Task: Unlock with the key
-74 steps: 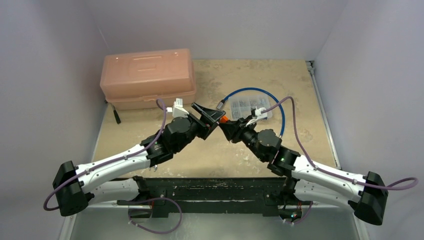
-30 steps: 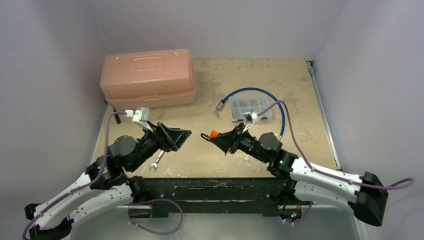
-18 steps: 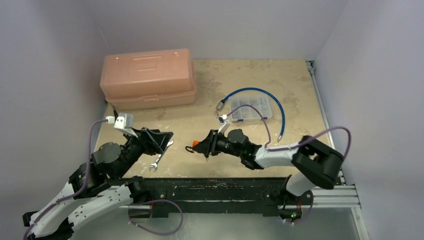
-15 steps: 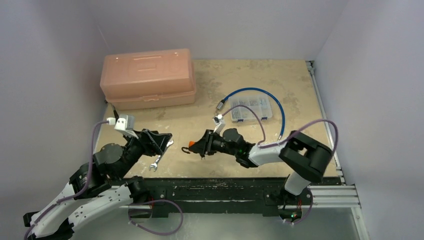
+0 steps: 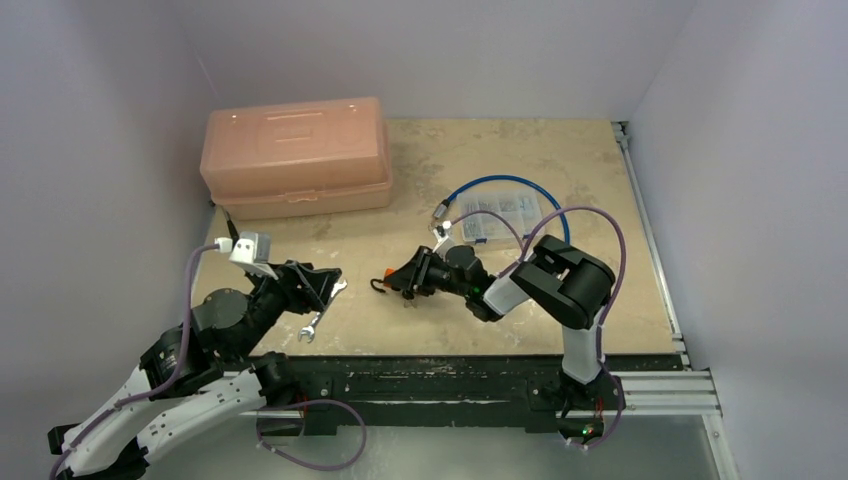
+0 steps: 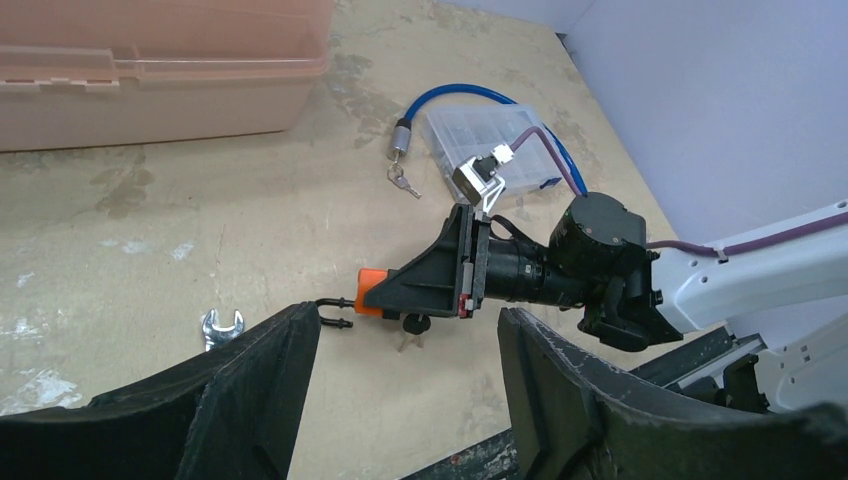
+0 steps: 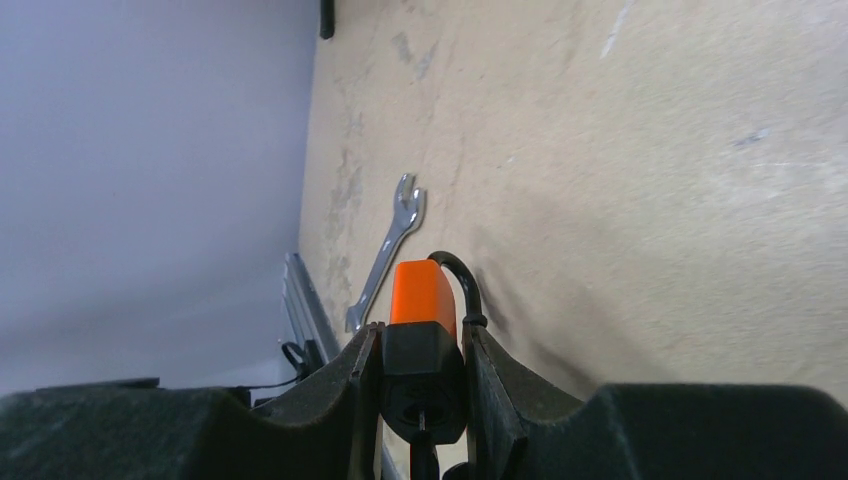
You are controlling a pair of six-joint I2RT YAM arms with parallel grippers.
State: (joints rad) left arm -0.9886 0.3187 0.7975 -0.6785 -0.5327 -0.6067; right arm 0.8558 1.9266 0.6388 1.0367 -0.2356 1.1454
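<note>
1. Gripping the orange-and-black padlock (image 7: 422, 290) by its body, the right gripper (image 7: 424, 352) is clamped on it above the table (image 5: 450, 150).
2. A key (image 6: 409, 325) is seen hanging beneath the padlock.
3. The left gripper (image 6: 405, 400) is held open and empty, near the padlock.

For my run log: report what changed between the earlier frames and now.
The left gripper pulled back from the right gripper toward the near-left edge, open and empty. The right gripper, still clamping the orange padlock, swung left and nearer. Toolbox, blue cable lock and parts box stayed put.
</note>
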